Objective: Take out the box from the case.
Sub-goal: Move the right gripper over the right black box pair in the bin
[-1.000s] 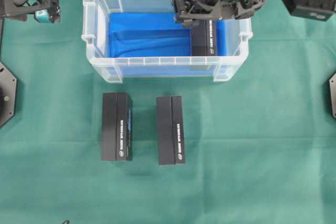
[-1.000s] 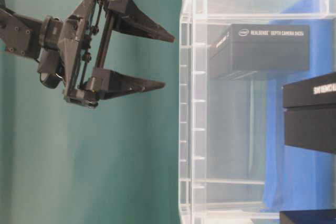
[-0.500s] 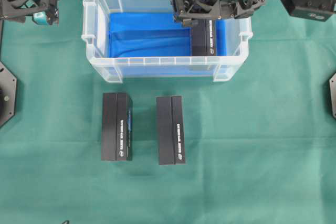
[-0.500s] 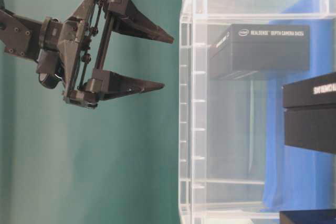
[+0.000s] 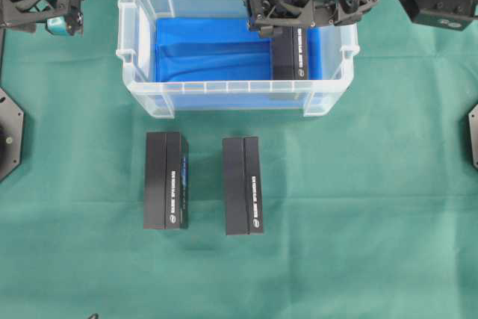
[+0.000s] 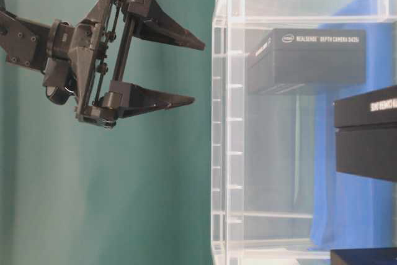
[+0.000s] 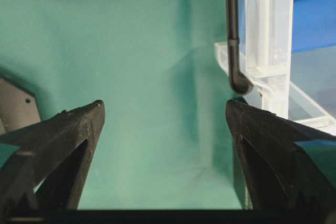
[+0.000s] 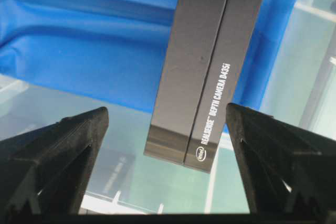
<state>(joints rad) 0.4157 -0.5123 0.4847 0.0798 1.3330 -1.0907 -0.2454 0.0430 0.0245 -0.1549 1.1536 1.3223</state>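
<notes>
The right gripper (image 8: 167, 116) has its jaws spread wide, one finger on each side of the box (image 8: 207, 66) and clear of it, gripping nothing. That box is black, lying on the blue lining (image 5: 213, 50) at the right end of the case (image 5: 142, 98). Its long axis runs from the far wall toward the near wall of the case, across the case's length, with the white lettering along its right strip. In the overhead view the right gripper (image 5: 302, 14) hangs over the box's far end. The left gripper (image 6: 189, 71) is also wide open and empty, outside the case beyond its left wall. Two more black boxes (image 5: 166, 180) (image 5: 241, 185) lie on the green cloth (image 5: 373, 207) in front of the case, parallel to each other
</notes>
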